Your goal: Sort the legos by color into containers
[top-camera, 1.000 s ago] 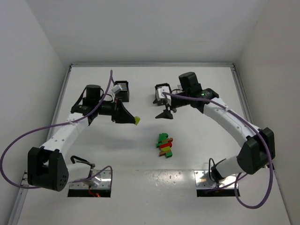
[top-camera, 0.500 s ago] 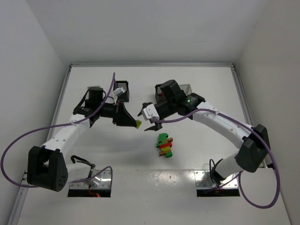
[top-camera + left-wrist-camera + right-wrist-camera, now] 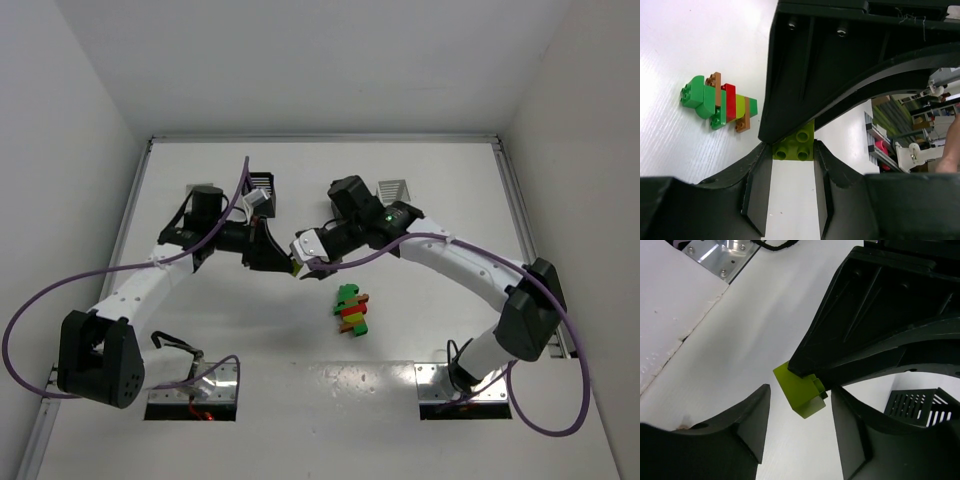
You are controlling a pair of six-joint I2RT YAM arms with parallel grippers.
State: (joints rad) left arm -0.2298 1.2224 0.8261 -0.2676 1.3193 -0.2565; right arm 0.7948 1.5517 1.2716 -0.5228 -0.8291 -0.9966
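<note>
One yellow-green brick (image 3: pixel 797 390) is what I'm watching right now, pinched at the very tip of my left tool (image 3: pixel 792 150), up off the table (image 3: pixel 420 300) and out over its middle. On the left wrist view the brick sits studs toward the camera, squeezed between the two dark fingers (image 3: pixel 757 190), so that tool is narrow and clamped on it. My right tool (image 3: pixel 304 262) is nose to nose with the left one: from overhead the two tips meet just left of the table's centre. On the right wrist view its fingers (image 3: pixel 747 425) stand apart, one on each side of the brick, with the brick in the gap between them. Only a sliver of white shows on either side, and I can't tell whether either pad is touching yet. I read that tool as open, straddling the brick rather than gripping it. Down on the table, a little nearer to me and just right of the tools, lies a stuck-together clump of legos (image 3: pixel 351 310): green pieces, a red one, a yellow-green one and orange-brown slivers, all joined in one lump. Toward the far side, a black bin (image 3: pixel 263 186) sits just behind the left arm's wrist, partly hidden by it. A white bin (image 3: pixel 395 190) sits behind the right arm's forearm. Both bins are well apart from the clump.
</note>
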